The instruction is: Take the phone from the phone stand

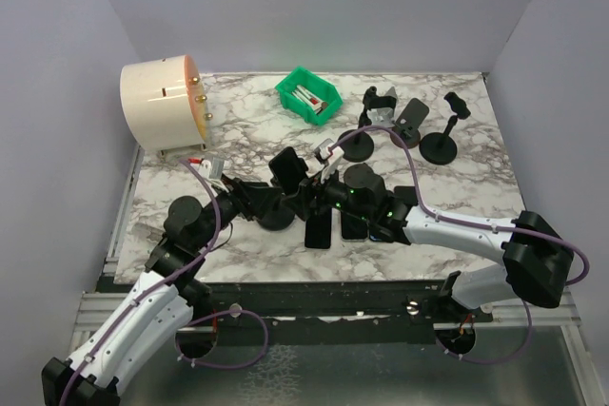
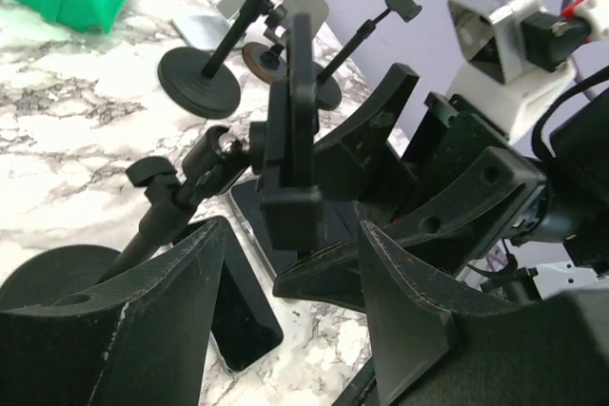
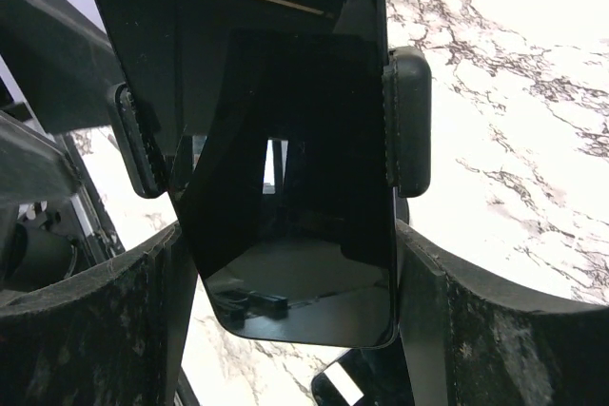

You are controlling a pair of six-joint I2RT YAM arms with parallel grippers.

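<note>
1. Phone (image 1: 288, 168) and stand (image 2: 295, 92) sit a little left of the middle of the marble desk (image 1: 476, 178). Spare stands (image 1: 440, 145) are at the far right, well apart, and loose handsets (image 1: 319, 232) lie flat just to the near side of the pair.
2. The left arm (image 1: 143, 311) reaches in from the near left and the right arm (image 1: 457, 230) from the near right, and both meet at that spot.
3. The stand's stem tilts up from a round base to an upright cradle. Its side clips (image 3: 409, 121) pinch the phone's two long edges at about mid-height.
4. The phone is still in the cradle, nearly upright. Its long axis runs up and away from the right end effector (image 3: 295, 235), and its lower end hangs free beneath the clips.
5. The right end effector is the nearer one. It is spread wide, with a finger along each long edge of that lower end and no gap showing, so it reads as grasping the phone. The pull probably has to follow the long axis, out of the clips.
6. The left end effector (image 2: 293, 225) is released. Its fingers stand either side of the cradle's foot, behind the phone, and I see no contact. It looks placed to brace the stand.
</note>
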